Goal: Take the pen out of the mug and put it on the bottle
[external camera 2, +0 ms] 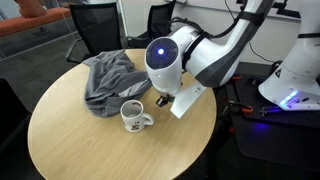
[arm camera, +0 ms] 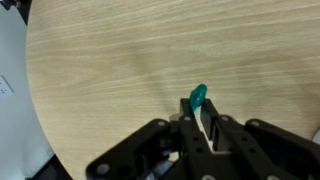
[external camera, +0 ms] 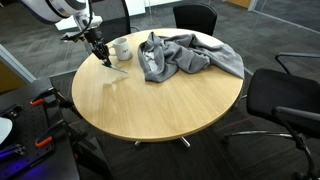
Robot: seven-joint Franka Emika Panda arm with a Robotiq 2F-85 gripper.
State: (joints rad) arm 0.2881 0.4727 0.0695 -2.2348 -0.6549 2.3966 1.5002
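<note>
My gripper (arm camera: 200, 128) is shut on a pen whose teal tip (arm camera: 197, 97) sticks out past the fingers in the wrist view, above bare wood. In an exterior view the gripper (external camera: 101, 54) hangs just above the round table, left of the white mug (external camera: 121, 48). In an exterior view the mug (external camera 2: 133, 116) stands beside the gripper (external camera 2: 162, 99), which the arm mostly hides. I see no bottle in any view.
A crumpled grey cloth (external camera: 185, 55) lies on the round wooden table (external camera: 150, 100), behind the mug; it also shows in an exterior view (external camera 2: 108, 78). Black office chairs (external camera: 285, 100) ring the table.
</note>
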